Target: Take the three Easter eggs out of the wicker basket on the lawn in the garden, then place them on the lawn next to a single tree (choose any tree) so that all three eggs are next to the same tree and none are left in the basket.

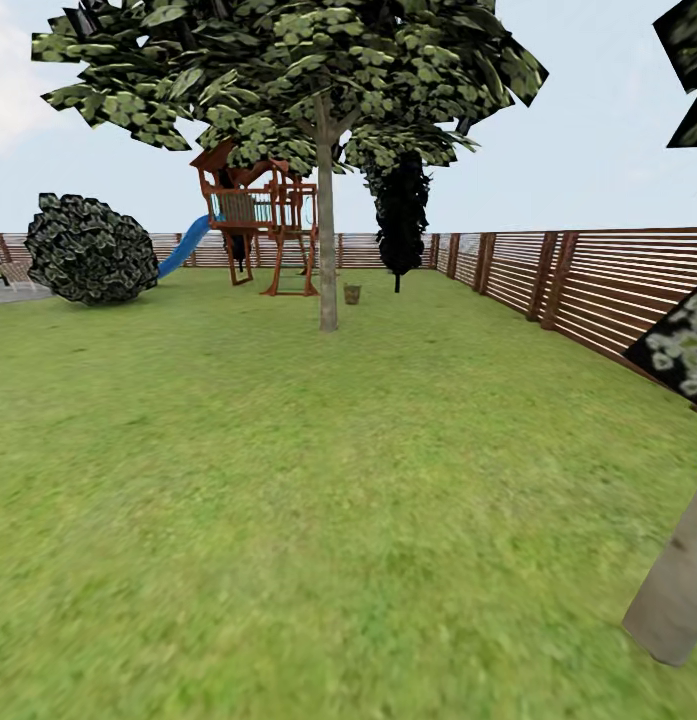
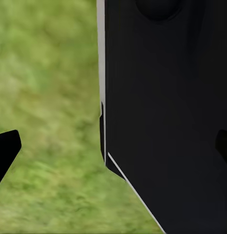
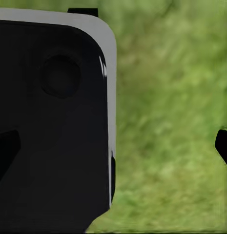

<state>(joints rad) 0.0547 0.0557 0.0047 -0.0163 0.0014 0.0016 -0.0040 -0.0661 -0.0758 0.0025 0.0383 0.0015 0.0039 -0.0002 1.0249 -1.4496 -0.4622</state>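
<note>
Both of my grippers hang low beside my body, pointing down at the lawn (image 1: 288, 520). On the left gripper (image 2: 115, 146) the fingertips sit far apart at the edges of its wrist view, so the jaws are spread wide with nothing between them but grass and my own dark body panel (image 2: 167, 97). The right gripper (image 3: 113, 146) reads the same, wide and empty. Ahead across the garden, the tree (image 1: 327, 250) with the pale straight trunk stands mid-lawn, and just beyond it, a little to its right, sits a small brown shape that I take to be the wicker basket (image 1: 352, 293); it is too small to tell whether eggs lie in it. Behind are the play tower (image 1: 263, 225) with its blue slide (image 1: 184, 248) and the slatted fence (image 1: 588, 280). I judge this to be the approach, with no egg lifted yet. Next I should drive forward toward the basket, stop close enough to reach, then tilt down and bring one hand over it.
</note>
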